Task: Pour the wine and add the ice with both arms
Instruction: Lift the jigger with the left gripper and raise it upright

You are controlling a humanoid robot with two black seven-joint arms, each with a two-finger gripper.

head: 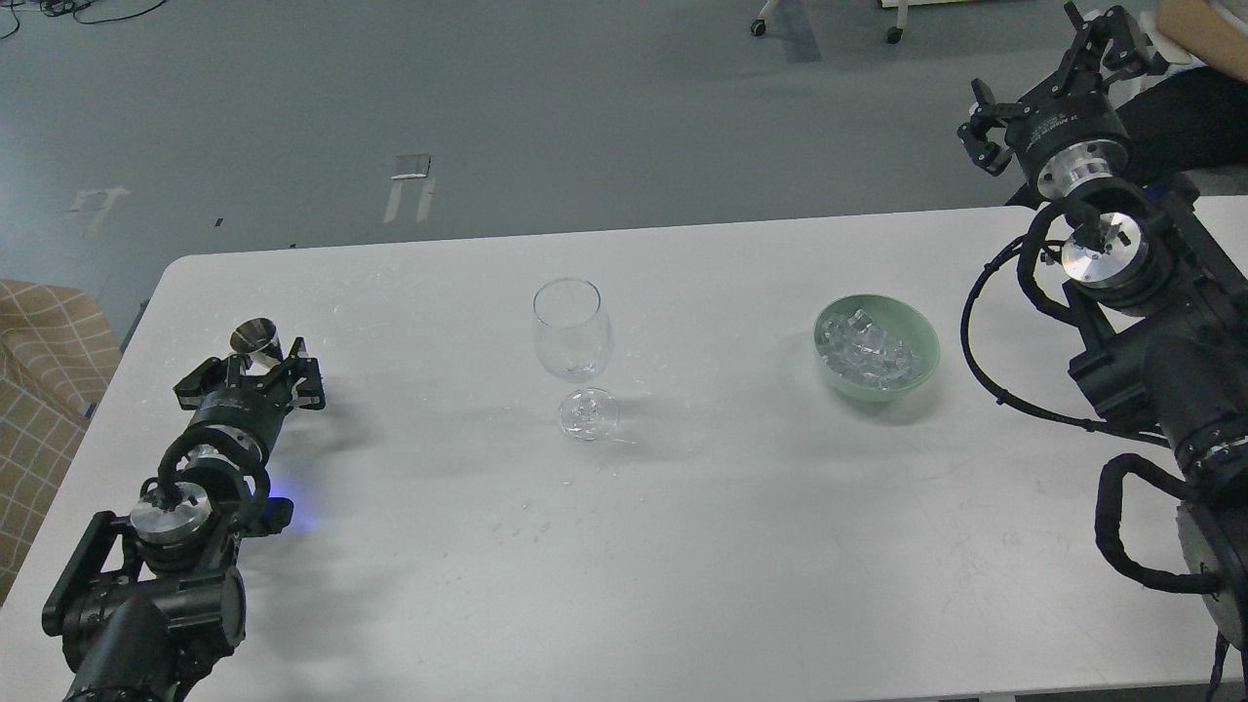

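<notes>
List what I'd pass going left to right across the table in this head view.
Left pincer at a small metal cup → empty wine glass → green bowl of ice → right pincer, raised.

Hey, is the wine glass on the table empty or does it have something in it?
Empty. The wine glass stands upright and clear, with the table showing through it.

A checked beige cushion [44,390] sits off the tabletop [682,546] edge, left of the left pincer [255,375]; castor wheels [759,27] stand far beyond.
</notes>
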